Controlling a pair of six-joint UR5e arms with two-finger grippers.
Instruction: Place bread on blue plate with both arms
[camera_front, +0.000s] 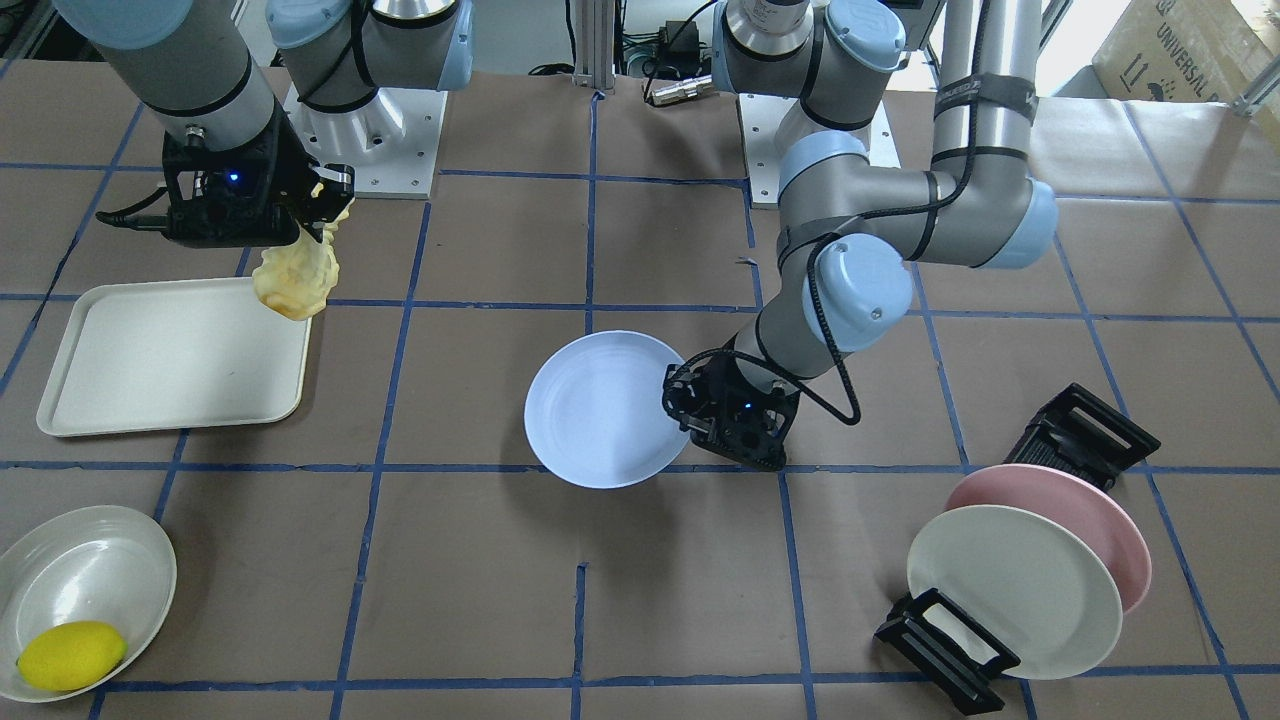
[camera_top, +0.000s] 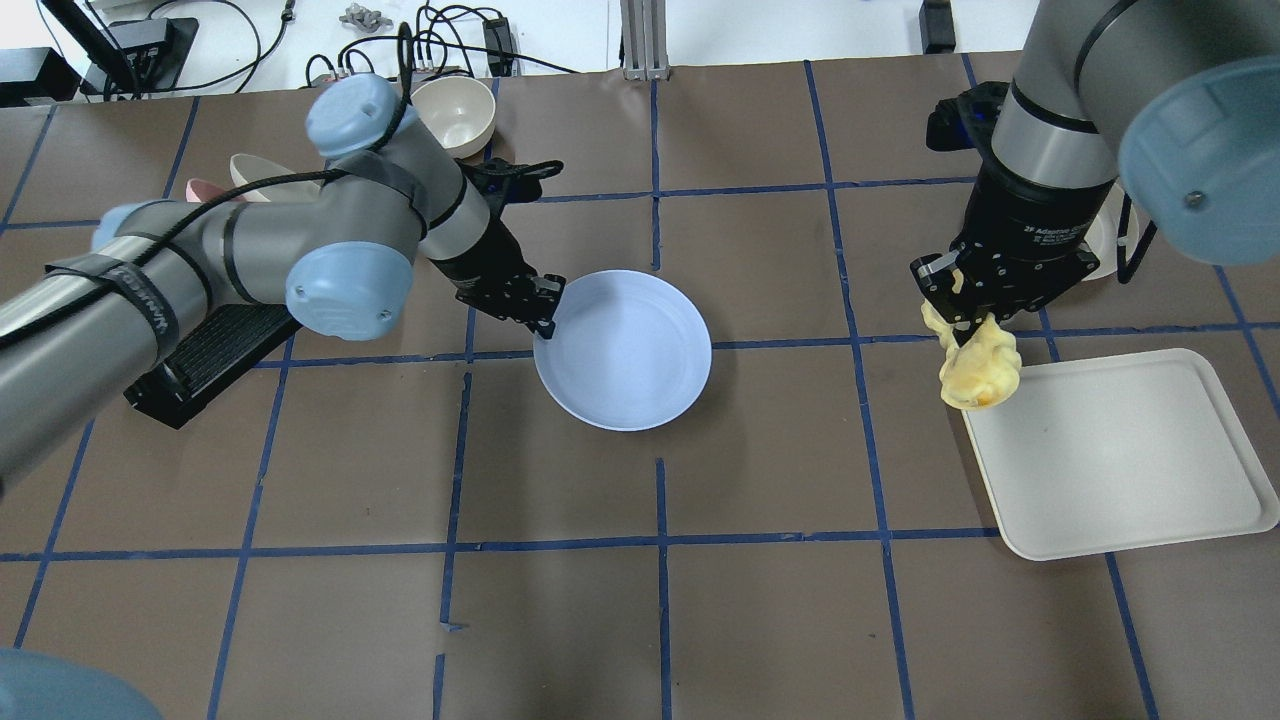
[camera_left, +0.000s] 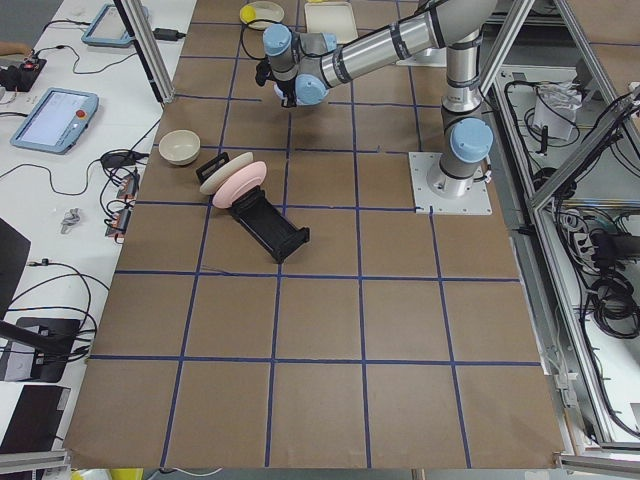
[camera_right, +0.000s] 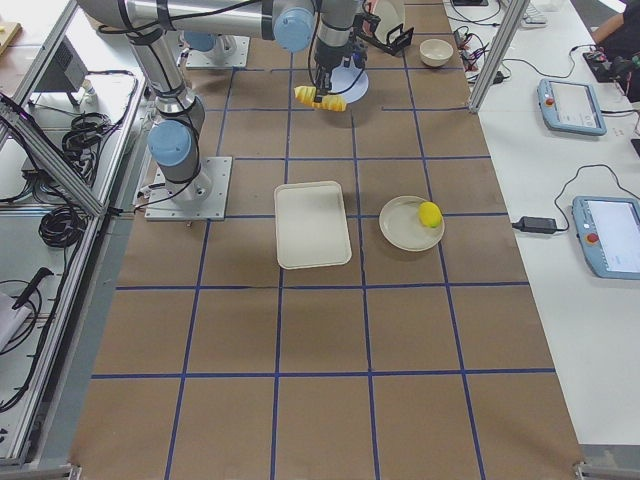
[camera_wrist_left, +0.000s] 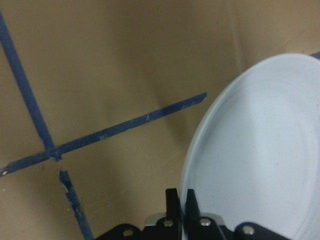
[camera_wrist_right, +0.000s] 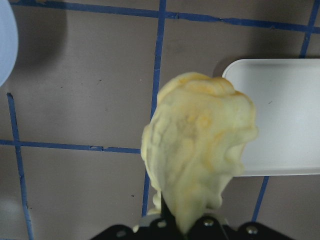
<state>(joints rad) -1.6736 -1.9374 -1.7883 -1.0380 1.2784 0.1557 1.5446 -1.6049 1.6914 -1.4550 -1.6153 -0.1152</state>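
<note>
My right gripper (camera_top: 962, 300) is shut on the bread (camera_top: 977, 368), a pale-yellow ridged loaf that hangs end-down in the air above the near corner of the white tray (camera_top: 1120, 460). It shows in the front view (camera_front: 296, 272) and fills the right wrist view (camera_wrist_right: 197, 160). My left gripper (camera_top: 545, 318) is shut on the rim of the blue plate (camera_top: 630, 350), which it holds tilted above the table's middle (camera_front: 600, 405). The left wrist view shows the fingers (camera_wrist_left: 172, 210) pinching the plate's edge (camera_wrist_left: 250, 160).
A white bowl (camera_front: 90, 570) with a lemon (camera_front: 70, 655) stands at one front corner. A black rack (camera_front: 1000, 560) holds a pink plate (camera_front: 1090, 520) and a cream plate (camera_front: 1010, 590). A cream bowl (camera_top: 455, 112) stands at the table's far edge.
</note>
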